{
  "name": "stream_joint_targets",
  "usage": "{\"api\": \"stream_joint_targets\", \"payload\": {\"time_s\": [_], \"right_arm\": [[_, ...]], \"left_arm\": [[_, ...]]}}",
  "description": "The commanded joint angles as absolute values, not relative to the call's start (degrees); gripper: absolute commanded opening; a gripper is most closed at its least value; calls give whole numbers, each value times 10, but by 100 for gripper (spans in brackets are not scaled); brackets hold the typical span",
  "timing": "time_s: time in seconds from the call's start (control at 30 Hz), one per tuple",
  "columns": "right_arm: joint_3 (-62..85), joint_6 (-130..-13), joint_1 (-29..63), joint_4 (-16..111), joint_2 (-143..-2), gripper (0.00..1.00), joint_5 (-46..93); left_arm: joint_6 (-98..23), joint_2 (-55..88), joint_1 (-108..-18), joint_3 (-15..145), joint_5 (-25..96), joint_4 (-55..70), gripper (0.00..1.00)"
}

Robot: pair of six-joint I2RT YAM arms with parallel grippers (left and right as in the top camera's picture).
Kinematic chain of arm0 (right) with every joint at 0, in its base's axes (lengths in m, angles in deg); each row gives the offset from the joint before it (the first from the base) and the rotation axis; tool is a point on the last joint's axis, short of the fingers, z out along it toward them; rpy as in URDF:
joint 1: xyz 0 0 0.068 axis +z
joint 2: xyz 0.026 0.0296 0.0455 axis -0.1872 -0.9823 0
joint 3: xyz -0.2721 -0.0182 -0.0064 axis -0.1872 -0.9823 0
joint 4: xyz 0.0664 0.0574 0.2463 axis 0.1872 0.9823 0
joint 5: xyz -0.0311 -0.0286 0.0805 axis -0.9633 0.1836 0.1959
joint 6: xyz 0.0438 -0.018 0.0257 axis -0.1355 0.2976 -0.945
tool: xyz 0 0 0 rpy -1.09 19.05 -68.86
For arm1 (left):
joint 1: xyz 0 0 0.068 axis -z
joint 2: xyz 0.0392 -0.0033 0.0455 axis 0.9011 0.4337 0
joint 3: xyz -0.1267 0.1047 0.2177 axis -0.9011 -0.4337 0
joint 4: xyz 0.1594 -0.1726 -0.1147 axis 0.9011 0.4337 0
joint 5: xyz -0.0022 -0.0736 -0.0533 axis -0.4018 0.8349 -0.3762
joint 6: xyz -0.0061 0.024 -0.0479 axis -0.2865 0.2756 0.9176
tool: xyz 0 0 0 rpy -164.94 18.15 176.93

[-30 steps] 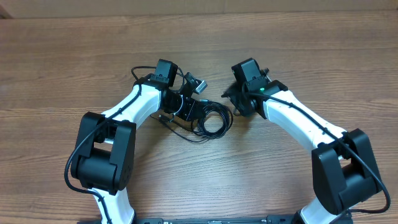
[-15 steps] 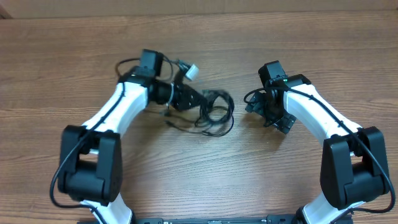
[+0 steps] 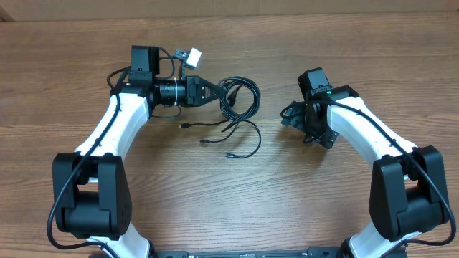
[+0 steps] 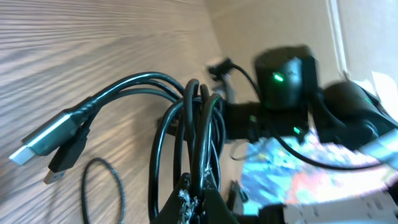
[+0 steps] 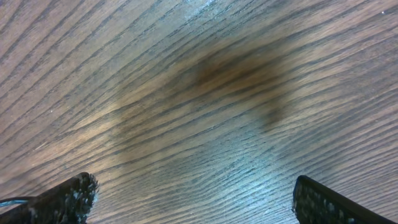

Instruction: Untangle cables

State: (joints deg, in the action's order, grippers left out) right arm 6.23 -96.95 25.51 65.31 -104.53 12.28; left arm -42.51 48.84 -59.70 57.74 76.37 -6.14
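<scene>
Thin glossy black cables (image 3: 233,100) loop over grained wooden table (image 3: 287,193).

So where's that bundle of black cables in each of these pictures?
Overhead: cables upper middle, in the left gripper.
Left wrist: cables at centre, running up from the bottom edge.
Right wrist: not in it.
Shared landmark: the wooden table.

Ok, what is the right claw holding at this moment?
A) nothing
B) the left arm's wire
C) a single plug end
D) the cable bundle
A: in the right wrist view the right claw stands wide open with only the table showing between its fingers, while the cables are pinched in the left claw.
</scene>
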Motion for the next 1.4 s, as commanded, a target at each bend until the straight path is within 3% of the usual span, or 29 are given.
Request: {"api": "stream_joint_targets", "payload": {"time_s": [0.0, 0.3, 0.57, 0.73, 0.8, 0.87, 0.9, 0.97, 1.03, 1.23, 1.37], "right_arm": [[62, -966, 254, 651, -1047, 100, 121], [62, -966, 254, 644, -1047, 100, 121], [62, -966, 254, 643, -1047, 100, 121], [62, -966, 254, 643, -1047, 100, 121], [62, -966, 254, 643, -1047, 100, 121], [62, -966, 254, 643, -1047, 100, 121], [62, -966, 254, 643, -1047, 100, 121], [62, -966, 254, 643, -1047, 100, 121], [62, -966, 254, 643, -1047, 100, 121], [62, -966, 254, 643, -1047, 100, 121], [62, -966, 254, 643, -1047, 100, 121]], "left_arm": [[-399, 472, -602, 587, 667, -66, 4], [-410, 476, -592, 586, 359, -78, 4], [-411, 530, -590, 586, 317, -151, 4], [-412, 573, -590, 586, 209, -180, 4], [-414, 583, -590, 586, 196, -198, 22], [-420, 579, -590, 587, 204, -220, 49], [-420, 573, -590, 594, 220, -226, 68], [-420, 560, -590, 610, 240, -215, 86], [-420, 548, -586, 628, 241, -181, 91], [-420, 536, -539, 669, 241, 5, 84], [-421, 538, -471, 667, 239, 95, 69]]}}
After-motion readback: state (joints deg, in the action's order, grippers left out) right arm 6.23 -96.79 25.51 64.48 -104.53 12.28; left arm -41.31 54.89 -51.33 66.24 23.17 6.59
